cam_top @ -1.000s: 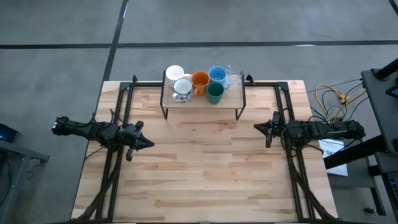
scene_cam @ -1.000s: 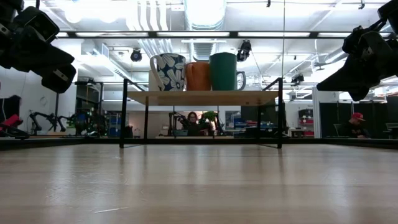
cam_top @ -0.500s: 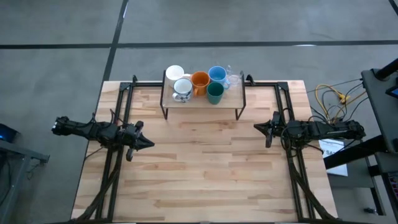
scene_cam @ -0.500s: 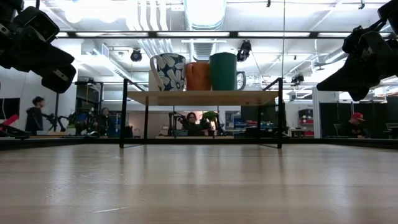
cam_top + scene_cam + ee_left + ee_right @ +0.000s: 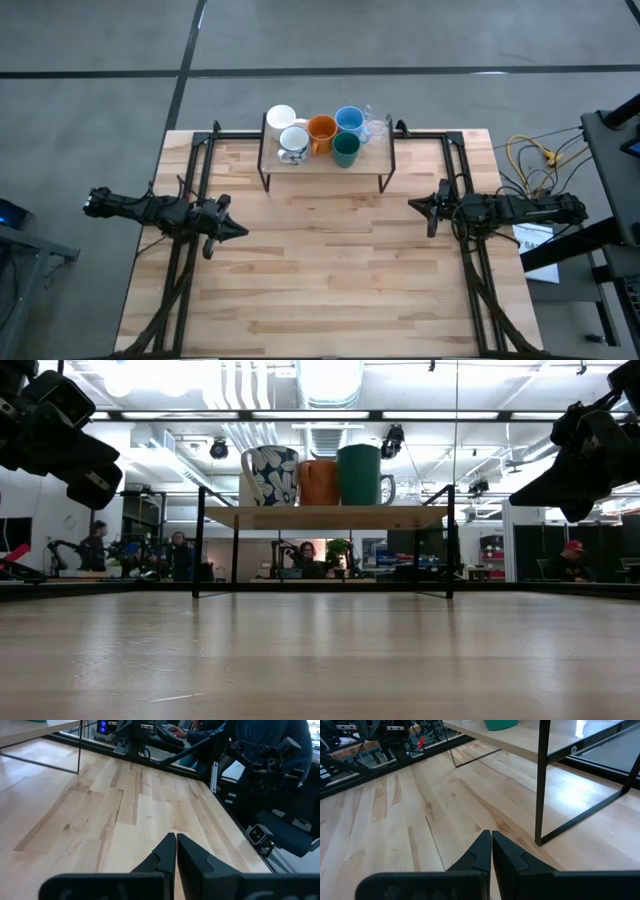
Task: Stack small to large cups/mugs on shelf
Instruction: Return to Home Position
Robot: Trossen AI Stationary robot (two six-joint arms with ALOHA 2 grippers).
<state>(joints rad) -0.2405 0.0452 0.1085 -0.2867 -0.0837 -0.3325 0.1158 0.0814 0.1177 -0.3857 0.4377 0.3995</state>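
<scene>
Only background people [image 5: 178,552] have shifted; left gripper [image 5: 243,231] at nine o'clock, right gripper [image 5: 411,206] at three, both pinched together, empty.

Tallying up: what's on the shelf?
Shelf holds patterned mug, orange mug, green cup in front; white mug, blue mug, clear glass behind, mostly covered in the low view.

Shelf [image 5: 322,168]: light wood top, thin black legs, stands mid-width at the far edge of the table [image 5: 320,270]. Six vessels upright on it, spread from the shelf's far edge to near its front edge. Plain white mug [image 5: 281,117] at far-left corner, dark-patterned white mug [image 5: 294,142] just in front. Orange mug [image 5: 321,129] in the middle. Light blue mug [image 5: 349,120] behind dark green cup [image 5: 346,150]. Clear glass [image 5: 375,127] near far-right corner.
</scene>
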